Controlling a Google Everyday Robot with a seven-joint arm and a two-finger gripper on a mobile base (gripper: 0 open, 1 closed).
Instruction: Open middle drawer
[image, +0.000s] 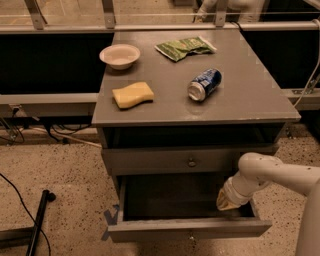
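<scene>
The middle drawer (190, 229) of the grey cabinet stands pulled out toward me, its plain grey inside showing dark and empty. Its front panel faces the floor side, so its knob barely shows. Above it a shut drawer (170, 161) carries a small round metal knob (191, 162). My gripper (227, 202), at the end of the white arm (270, 172), hangs over the right front part of the open drawer's inside, just behind the front panel. It holds nothing that I can see.
On the cabinet top (250, 100) lie a white bowl (120, 55), a yellow sponge (132, 94), a blue can on its side (204, 84) and a green chip bag (185, 47). A black pole (37, 225) and cables lie on the speckled floor at left.
</scene>
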